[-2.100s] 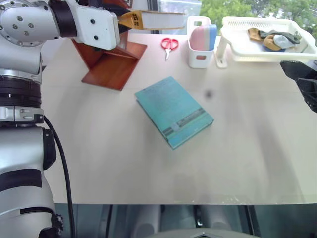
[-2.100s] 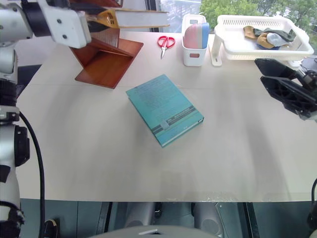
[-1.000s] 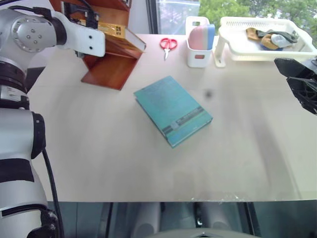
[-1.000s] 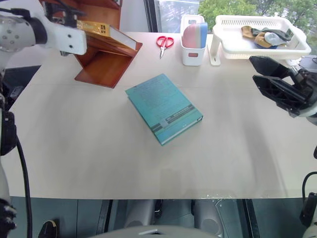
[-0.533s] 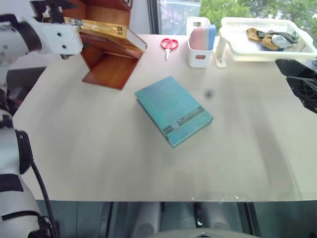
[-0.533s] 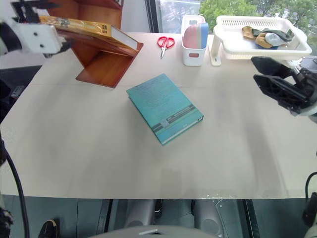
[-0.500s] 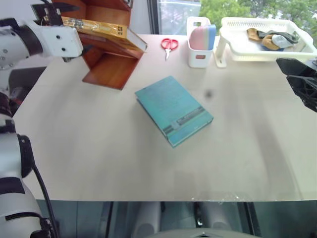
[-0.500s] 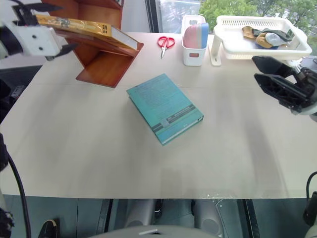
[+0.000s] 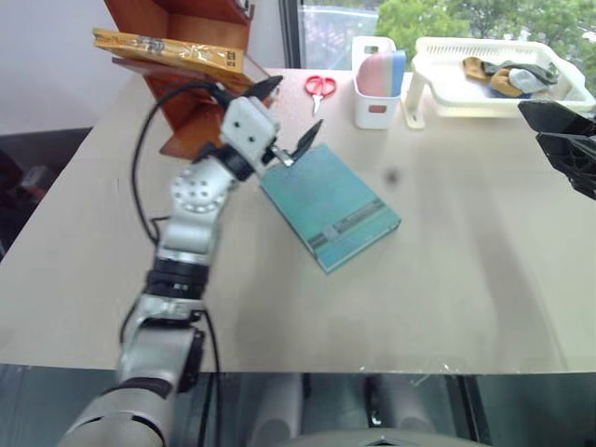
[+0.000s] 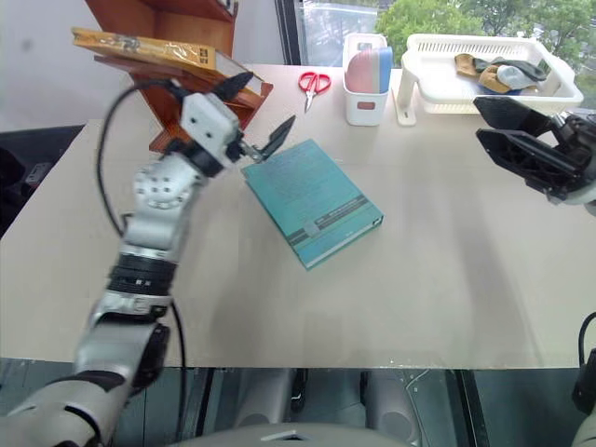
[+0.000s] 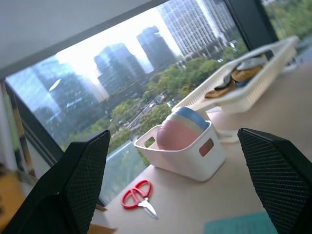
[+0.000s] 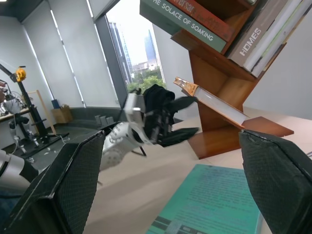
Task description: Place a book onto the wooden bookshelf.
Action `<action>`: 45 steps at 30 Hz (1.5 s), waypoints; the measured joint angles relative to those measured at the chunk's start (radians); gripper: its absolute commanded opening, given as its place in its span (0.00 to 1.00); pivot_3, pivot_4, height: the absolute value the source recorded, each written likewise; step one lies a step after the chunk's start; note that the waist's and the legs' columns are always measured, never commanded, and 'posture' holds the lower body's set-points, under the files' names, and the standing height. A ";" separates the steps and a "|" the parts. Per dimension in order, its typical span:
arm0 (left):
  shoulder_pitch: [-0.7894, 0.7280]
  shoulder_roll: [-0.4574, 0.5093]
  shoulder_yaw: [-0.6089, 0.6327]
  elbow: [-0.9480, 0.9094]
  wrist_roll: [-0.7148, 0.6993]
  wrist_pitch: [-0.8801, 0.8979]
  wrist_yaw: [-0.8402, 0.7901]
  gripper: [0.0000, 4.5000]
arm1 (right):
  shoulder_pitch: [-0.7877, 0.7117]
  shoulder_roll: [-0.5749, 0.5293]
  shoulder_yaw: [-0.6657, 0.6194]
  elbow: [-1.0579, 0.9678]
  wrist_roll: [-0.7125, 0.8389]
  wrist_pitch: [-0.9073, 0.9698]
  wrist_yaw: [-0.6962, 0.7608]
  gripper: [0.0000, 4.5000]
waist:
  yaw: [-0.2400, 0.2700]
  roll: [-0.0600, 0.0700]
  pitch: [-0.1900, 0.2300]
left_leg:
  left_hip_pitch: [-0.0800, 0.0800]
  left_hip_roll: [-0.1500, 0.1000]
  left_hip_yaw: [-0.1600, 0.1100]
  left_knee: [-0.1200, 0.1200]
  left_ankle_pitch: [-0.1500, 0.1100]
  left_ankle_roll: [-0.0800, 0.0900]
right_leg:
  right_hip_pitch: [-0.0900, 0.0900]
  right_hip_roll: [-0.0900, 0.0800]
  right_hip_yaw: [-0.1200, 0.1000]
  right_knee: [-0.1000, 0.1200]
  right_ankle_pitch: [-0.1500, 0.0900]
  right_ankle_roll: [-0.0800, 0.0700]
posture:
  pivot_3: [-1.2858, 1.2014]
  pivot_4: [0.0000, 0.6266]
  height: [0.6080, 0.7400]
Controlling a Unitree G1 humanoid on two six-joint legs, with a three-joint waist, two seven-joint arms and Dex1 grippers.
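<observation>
Right wrist view looks past its own two spread fingers and takes in more books on the upper boards of the wooden bookshelf [image 12: 220, 92], their spines readable, which the head views cut off. It also catches the left gripper [image 12: 183, 117] from the side, jaws apart and empty, with the book [image 12: 209, 100] lying on a slanted board just behind it.

From the head, the book [image 9: 168, 51] sits on that slanted board, up and to the left of the left gripper [image 9: 287, 116], which hangs over the far corner of the teal book [image 9: 328, 205] flat on the table [image 9: 447, 279]. The right gripper [image 10: 521, 140] waits well off to the right, fingers apart, holding nothing.

Left wrist view faces the other way: red scissors [image 11: 139, 196], a white caddy [image 11: 183, 151] and a white tray [image 11: 243, 85].

Half a second ago the left gripper was back beside the shelf at the book's far end; it has since swung right and down, clear of the book, which stays on its board.
</observation>
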 measured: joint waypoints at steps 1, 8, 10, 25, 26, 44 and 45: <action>-0.015 -0.006 0.000 0.028 0.020 0.001 0.025 0.99 | 0.003 0.000 -0.003 -0.004 0.000 0.000 -0.003 1.00 | -0.002 0.000 0.000 | 0.000 0.000 0.000 0.000 0.000 0.000 | 0.000 0.000 0.000 0.000 0.000 0.000 | 0.52 0.24 1.00; -0.104 -0.066 0.030 0.230 0.076 -0.018 0.178 0.99 | 0.048 -0.001 -0.041 -0.052 0.015 0.001 -0.032 1.00 | 0.003 0.000 0.000 | 0.000 0.000 0.000 -0.001 0.000 0.000 | 0.000 0.000 0.001 -0.002 0.000 0.000 | 0.52 0.24 1.00; -0.104 -0.077 0.039 0.242 0.078 -0.020 0.198 0.99 | 0.060 0.000 -0.046 -0.063 0.020 0.001 -0.043 1.00 | 0.003 0.000 0.000 | 0.000 0.000 0.000 -0.001 0.000 0.000 | 0.000 0.000 0.000 -0.001 0.000 0.000 | 0.52 0.24 1.00; -0.008 -0.100 0.092 0.141 0.081 0.041 0.294 0.99 | 0.074 0.021 -0.048 -0.074 0.026 -0.003 -0.071 1.00 | 0.004 0.000 0.000 | 0.000 0.000 0.000 -0.001 0.000 0.000 | 0.000 0.000 0.000 -0.001 0.000 0.000 | 0.52 0.24 1.00; 0.012 -0.100 0.090 0.122 0.078 0.060 0.281 0.99 | 0.075 0.022 -0.047 -0.074 0.025 -0.003 -0.070 1.00 | 0.004 0.000 0.000 | 0.000 0.000 0.000 -0.001 0.000 0.000 | 0.000 0.000 0.001 -0.001 0.000 0.000 | 0.52 0.24 1.00; 0.802 0.123 0.182 -0.549 -0.287 0.589 -0.180 0.99 | 0.517 0.145 0.209 -0.004 -0.565 -0.473 -0.030 1.00 | 0.001 0.005 -0.004 | 0.017 0.004 0.000 -0.010 0.000 0.000 | 0.017 -0.002 0.003 -0.014 0.000 0.000 | 0.52 0.24 1.00; 0.823 0.125 0.191 -0.570 -0.303 0.599 -0.188 0.99 | 0.524 0.168 0.221 0.006 -0.585 -0.504 -0.027 1.00 | 0.001 0.005 -0.004 | 0.017 0.005 -0.001 -0.010 0.000 0.000 | 0.017 -0.001 0.003 -0.014 0.000 0.000 | 0.52 0.24 1.00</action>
